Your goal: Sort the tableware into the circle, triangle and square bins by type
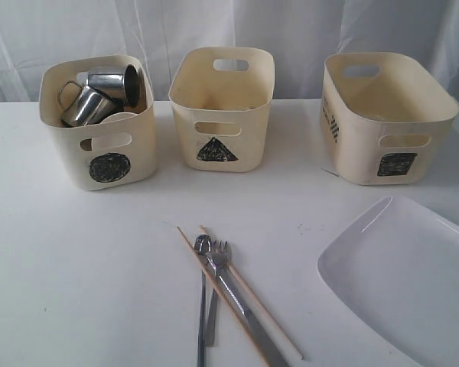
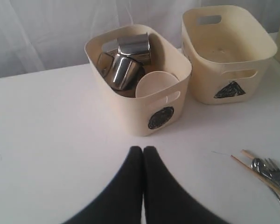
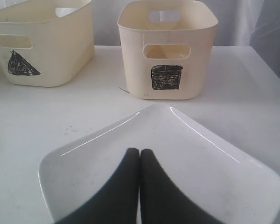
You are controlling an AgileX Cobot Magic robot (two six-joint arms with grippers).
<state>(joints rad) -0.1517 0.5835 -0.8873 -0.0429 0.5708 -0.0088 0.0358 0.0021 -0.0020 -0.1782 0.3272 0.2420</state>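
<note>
Left hand: the left hand (image 2: 143,148) hangs over the counter (image 1: 76,290), in front of the circle bin (image 1: 65,157); its two black fingers are pressed together with nothing between them

Room on the left: the counter is bare from its left edge across to the cutlery; there is a wide bare patch in front of the circle bin

Circle bin: back left; two steel mugs (image 1: 88,107) lie on their sides inside, one against the other; a white bowl (image 1: 121,117) leans by the front wall

Triangle bin: the triangle bin (image 1: 185,126) stands back middle, apart from both other bins; only its bare cream inside shows

Cutlery: front middle, all in one touching heap; the spoon (image 1: 202,306) and fork (image 1: 216,283) lie with heads toward the bins and handles toward the front edge; the knife (image 1: 252,329) and chopsticks (image 1: 237,306) slant from far left to near right

Square bin: the square bin (image 1: 352,145) stands back right, turned a little so one side wall shows; only its bare inside shows

Plate: the plate (image 1: 413,283) lies flat at the front right and runs off the picture; one round corner points toward the cutlery, with bare counter between

Right hand: the right hand (image 3: 139,150) hangs over the plate; its fingers are pressed together, pinching nothing
</note>
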